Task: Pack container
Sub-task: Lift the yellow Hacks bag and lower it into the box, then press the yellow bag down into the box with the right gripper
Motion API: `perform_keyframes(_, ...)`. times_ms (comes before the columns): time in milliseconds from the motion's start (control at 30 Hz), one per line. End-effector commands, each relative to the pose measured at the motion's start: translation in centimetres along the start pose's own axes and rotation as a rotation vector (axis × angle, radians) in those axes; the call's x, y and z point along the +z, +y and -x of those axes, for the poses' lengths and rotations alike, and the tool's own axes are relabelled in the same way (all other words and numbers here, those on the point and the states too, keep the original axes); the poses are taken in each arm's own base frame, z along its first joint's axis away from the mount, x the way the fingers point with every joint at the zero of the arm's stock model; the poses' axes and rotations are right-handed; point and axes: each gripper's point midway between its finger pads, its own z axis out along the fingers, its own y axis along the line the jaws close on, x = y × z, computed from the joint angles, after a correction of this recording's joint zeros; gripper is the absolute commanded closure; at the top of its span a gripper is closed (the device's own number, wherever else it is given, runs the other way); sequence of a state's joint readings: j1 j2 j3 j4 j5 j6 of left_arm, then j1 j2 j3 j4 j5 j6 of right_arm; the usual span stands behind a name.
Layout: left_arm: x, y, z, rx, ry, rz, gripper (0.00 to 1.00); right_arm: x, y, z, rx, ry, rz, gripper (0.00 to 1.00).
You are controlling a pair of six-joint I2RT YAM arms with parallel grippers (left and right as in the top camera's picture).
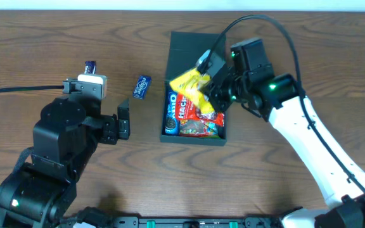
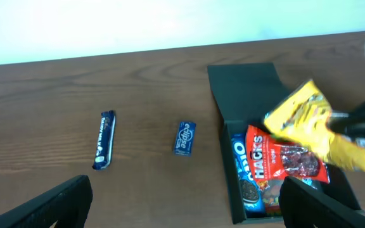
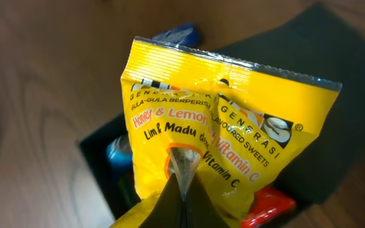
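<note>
Overhead, the container (image 1: 192, 50) lies open at frame centre, partly filled with a red packet (image 1: 198, 111) among others. The right gripper (image 1: 213, 88) is clamped on a yellow packet (image 1: 190, 83) just above it. To its left, a gum pack (image 1: 142, 87) and a blue bar (image 1: 90, 66) seem left to pack. The left gripper (image 1: 124, 121) hangs with its jaws apart.

Blue bar (image 2: 104, 140), perhaps gum pack (image 2: 184, 137)

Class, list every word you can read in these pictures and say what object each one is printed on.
"Honey & Lemon", "Lim & Madu", "FLAVOURED SWEETS", "Vitamin C": yellow packet held by the right gripper.
"HACKS": red packet in the container.
"eclipse": small blue pack on the table.
The blue bar: too blurred to read.
</note>
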State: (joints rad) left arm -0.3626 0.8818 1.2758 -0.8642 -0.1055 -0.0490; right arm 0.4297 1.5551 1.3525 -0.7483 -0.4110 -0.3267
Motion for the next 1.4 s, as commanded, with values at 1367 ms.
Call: perform_keyframes(1367,-0.3,0.3,0.5,0.022,-0.019,0.011,0.05,11.3,-0.2,-15.1,-0.219,0.54,0.208,0.99)
